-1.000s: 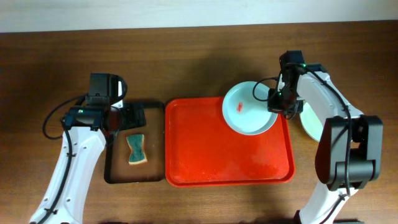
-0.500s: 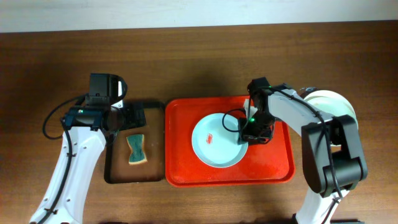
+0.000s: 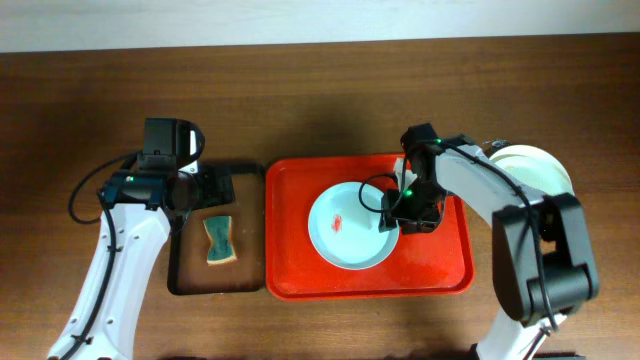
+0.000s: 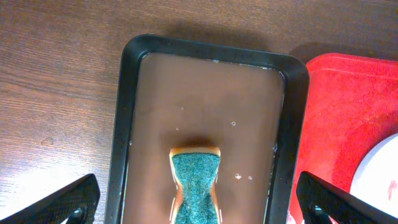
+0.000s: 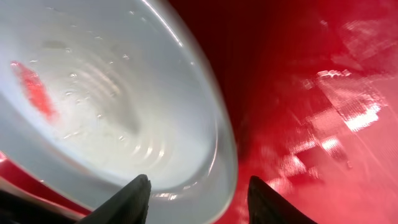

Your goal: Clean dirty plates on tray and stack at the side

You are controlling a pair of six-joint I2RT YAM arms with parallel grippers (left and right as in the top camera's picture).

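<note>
Right end effector (image 5: 200, 186), jaws apart, straddles rim of pale blue plate (image 3: 340, 235) (on red tray (image 3: 300, 270))

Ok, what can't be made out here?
Overhead: the pale plate right of the tray is partly under the right arm; one plate or a stack, unclear.
Right wrist: the right gripper fingers are cut off by the bottom edge, so contact with the pale blue plate rim is unclear; overhead, the wrist hides them.
Left wrist: the sponge lower end is cut off by the bottom edge.
</note>
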